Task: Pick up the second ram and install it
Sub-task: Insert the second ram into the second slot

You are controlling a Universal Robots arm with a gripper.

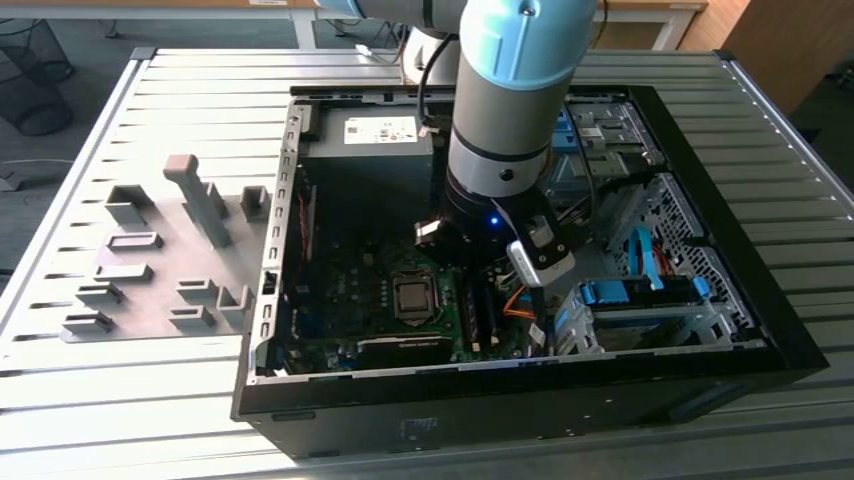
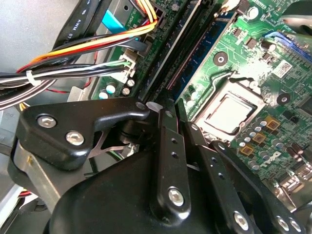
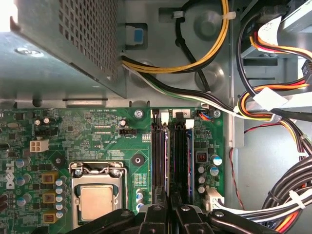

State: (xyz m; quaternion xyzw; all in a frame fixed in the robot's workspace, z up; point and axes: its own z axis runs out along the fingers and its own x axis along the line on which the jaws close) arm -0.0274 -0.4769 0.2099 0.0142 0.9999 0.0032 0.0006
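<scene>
The second ram point(image 2: 207, 51), a thin blue stick, stands on edge along the black memory slots point(image 3: 180, 161), on the side toward the CPU socket point(image 3: 97, 197). In the first wrist view the second ram point(image 3: 167, 156) is a narrow line seen edge-on. My gripper point(image 2: 170, 105) hangs over the middle of the slots, its black fingers point(image 2: 163, 146) close together on either side of the stick's middle. The first wrist view has the gripper point(image 3: 169, 207) low over the same slots. In the exterior view my arm point(image 1: 514, 120) reaches down into the open computer case point(image 1: 747, 200).
Bundles of coloured cables point(image 3: 273, 112) run beside the slots. The power supply point(image 1: 374, 130) sits at the case's far end, and blue drive latches point(image 1: 627, 292) are on the exterior view's right. A grey fixture point(image 1: 160, 260) with holders lies on the slatted table at the exterior view's left.
</scene>
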